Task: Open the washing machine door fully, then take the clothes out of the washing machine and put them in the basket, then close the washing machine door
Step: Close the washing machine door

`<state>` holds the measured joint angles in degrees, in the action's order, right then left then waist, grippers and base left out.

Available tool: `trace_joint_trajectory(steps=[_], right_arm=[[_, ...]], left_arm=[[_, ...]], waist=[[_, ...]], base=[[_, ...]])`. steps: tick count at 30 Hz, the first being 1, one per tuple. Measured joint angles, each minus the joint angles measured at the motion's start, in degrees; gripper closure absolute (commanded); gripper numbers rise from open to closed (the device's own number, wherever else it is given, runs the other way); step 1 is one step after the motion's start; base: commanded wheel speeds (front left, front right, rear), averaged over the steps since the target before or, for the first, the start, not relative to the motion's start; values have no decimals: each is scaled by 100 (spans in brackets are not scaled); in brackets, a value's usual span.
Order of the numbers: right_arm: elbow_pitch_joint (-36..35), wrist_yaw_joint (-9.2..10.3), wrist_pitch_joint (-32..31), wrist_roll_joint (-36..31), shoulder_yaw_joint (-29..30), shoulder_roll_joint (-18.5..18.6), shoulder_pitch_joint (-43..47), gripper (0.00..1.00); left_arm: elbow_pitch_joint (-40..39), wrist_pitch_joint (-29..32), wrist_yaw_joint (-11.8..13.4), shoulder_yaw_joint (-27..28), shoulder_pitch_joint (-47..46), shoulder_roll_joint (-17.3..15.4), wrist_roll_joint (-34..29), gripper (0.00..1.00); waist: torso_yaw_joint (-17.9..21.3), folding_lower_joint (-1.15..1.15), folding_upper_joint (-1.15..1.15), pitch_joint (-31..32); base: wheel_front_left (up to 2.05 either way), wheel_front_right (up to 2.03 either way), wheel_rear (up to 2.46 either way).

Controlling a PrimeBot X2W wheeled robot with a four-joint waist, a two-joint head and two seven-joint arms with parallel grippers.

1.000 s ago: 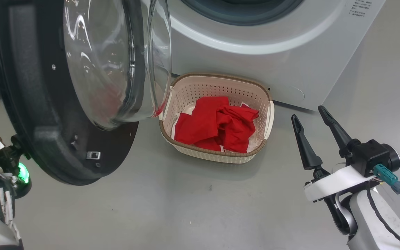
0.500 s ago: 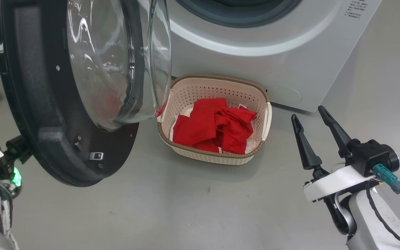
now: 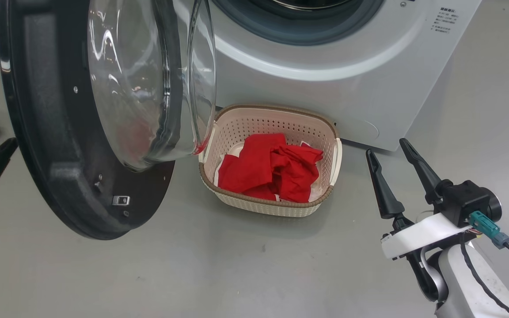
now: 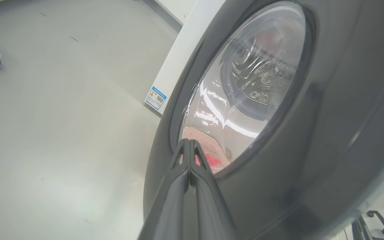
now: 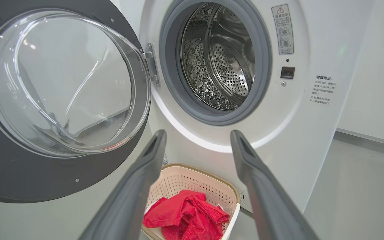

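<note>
**Gloss, glass, steel and cloth**

The large round washing machine door [image 3: 51,132], left of the right end effector [image 3: 386,147], pairs a glossy black plastic ring with a clear, smooth glass bowl. Ahead of that end effector, the big white washing machine [image 3: 325,84] has a smooth, softly shining shell, a matt grey rubber port rim [image 5: 171,83] and a bright dimpled steel drum [image 5: 222,66]. The small cream perforated basket [image 3: 272,208] is matt plastic with a brown woven-look rim and holds soft red cloth garments [image 3: 263,170]. The end effector's fingers [image 3: 382,190] look matt and dark. The grey floor [image 3: 237,265] is smooth.
</note>
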<state>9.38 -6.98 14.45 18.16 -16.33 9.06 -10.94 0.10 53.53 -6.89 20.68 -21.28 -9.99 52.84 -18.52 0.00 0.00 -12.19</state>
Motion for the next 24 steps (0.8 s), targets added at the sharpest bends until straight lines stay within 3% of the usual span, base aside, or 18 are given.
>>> trace_joint_trajectory(steps=[8,17,24], right_arm=[[-2,0,0,-2,-5,-9,11,0],[-2,0,1,-3,5,-22,69,0],[-3,0,1,-3,43,-21,85,0]], left_arm=[[-624,-1524,-1,-547,706,-413,-1053,100],[-646,-3228,-2,-613,1234,-97,-1471,100],[-655,-4224,-3,-844,1494,-53,-1667,100]], waist=[[27,0,0,33],[38,0,0,79],[47,0,0,76]], base=[[0,0,0],[0,0,0],[0,0,0]])
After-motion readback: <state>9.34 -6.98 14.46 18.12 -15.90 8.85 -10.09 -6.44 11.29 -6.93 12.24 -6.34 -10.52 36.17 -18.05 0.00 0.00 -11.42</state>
